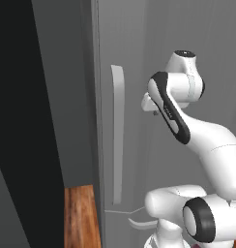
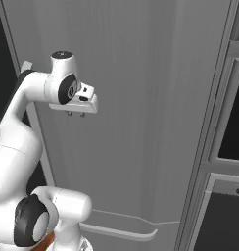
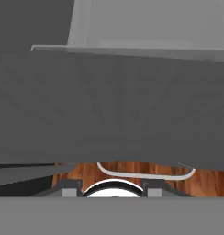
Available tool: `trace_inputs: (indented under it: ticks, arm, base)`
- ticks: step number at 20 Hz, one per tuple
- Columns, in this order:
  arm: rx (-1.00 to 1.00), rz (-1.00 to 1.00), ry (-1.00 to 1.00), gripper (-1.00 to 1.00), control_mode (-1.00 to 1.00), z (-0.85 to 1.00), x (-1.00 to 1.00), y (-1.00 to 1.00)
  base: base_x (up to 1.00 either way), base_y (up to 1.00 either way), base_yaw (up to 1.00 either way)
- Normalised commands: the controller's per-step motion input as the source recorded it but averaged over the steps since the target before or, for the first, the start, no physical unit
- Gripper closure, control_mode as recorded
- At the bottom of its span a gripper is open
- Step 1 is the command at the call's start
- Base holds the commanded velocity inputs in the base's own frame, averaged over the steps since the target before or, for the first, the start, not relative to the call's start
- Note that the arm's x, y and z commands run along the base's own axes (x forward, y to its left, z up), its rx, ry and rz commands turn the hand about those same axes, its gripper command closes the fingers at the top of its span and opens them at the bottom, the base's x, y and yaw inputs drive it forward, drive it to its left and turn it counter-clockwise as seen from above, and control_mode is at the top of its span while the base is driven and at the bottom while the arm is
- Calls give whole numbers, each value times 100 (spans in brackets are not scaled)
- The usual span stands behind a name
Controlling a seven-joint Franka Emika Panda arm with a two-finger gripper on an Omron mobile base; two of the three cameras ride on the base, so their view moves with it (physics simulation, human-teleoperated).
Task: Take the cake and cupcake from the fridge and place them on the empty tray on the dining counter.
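Fridge (image 2: 141, 98) door closed; gripper (image 2: 75, 114) near handle (image 1: 118, 135), pointing down, fingers well apart, holding nothing.

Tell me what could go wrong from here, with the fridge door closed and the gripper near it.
1. The fridge looks shut, and the gripper points down in front of the door, away from the handle. It could slide on the flat door instead of catching the handle.
2. The arm's elbow is bent close to the door, so reaching across could knock against it.
3. The base stands close to the fridge, so the door may hit the arm when it swings open.
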Motion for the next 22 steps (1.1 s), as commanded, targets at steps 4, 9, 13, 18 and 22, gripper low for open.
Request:
trace_inputs:
  ticks: [4,9,13,18,22]
  arm:
    - [-1,0,-13,-100,-100,0,-59,0]
    - [0,0,-35,-100,-100,-4,-100,-16]
    - [0,0,-26,-100,-100,-4,-95,-6]
    - [-4,0,-32,-100,-100,-9,-78,0]
    - [0,0,-31,-100,-100,-2,-61,0]
  base:
    - [0,0,0]
    - [0,0,0]
    - [0,0,0]
    - [0,0,0]
    - [0,0,0]
